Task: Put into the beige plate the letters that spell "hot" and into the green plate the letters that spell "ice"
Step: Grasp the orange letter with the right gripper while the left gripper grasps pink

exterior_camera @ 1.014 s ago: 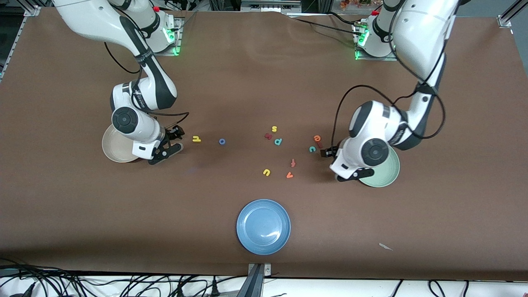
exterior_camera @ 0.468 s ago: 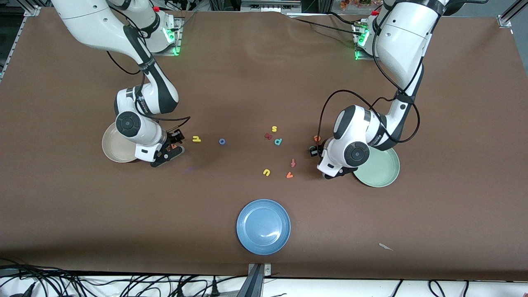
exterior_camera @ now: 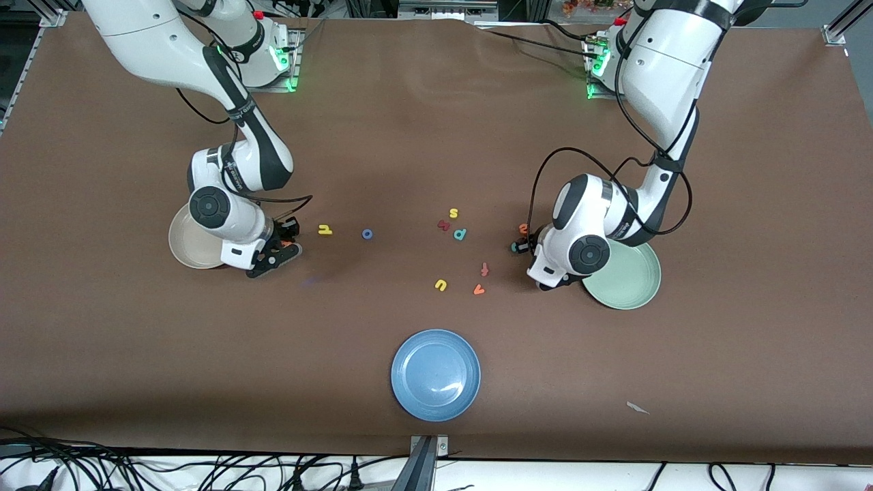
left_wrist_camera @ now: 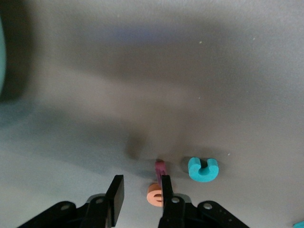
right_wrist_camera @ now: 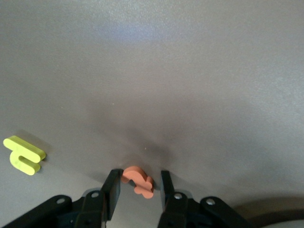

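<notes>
**Ana:** Beige plate [exterior_camera: 183, 247], what does it hold?
**Ben:** Orange t [right_wrist_camera: 137, 181] lies on the table [exterior_camera: 436, 123] beside it, between the right gripper's [right_wrist_camera: 138, 184] parted fingers.
**Ana:** Green plate [exterior_camera: 634, 281]?
**Ben:** Orange e [left_wrist_camera: 153, 194] lies on the table near it, against one finger of the left gripper [left_wrist_camera: 140, 191], whose fingers stand apart.

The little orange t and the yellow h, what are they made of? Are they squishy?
Probably yes. The orange t, sitting between the right gripper fingers, and the yellow h look like thick, flat-cut foam: matte, no shine, blocky straight sides, soft rounded corners. It could be soft rubber or plastic instead; looking alone cannot settle that.
</notes>
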Controlling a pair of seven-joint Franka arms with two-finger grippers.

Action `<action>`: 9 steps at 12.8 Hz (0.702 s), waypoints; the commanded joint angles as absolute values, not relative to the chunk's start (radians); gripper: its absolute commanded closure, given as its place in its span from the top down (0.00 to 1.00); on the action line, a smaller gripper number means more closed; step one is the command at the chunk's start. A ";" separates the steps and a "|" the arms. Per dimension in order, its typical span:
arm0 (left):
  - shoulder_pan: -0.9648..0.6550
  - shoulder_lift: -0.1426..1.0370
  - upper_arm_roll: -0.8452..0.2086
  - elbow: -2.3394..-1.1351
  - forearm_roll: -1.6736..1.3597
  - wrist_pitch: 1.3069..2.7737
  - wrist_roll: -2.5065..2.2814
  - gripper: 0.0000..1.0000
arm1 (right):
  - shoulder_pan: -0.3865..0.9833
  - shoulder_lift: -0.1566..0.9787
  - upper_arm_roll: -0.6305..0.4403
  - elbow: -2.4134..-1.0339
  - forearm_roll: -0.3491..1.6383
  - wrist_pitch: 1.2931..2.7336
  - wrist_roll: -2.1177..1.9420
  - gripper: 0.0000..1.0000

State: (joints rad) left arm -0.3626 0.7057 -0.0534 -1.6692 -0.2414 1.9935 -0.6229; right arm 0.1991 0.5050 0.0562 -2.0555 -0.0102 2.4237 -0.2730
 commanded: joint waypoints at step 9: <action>-0.371 0.707 -0.054 -1.701 -0.290 2.068 -0.621 0.00 | 0.193 0.502 0.054 -2.057 -0.021 2.433 -0.278 0.12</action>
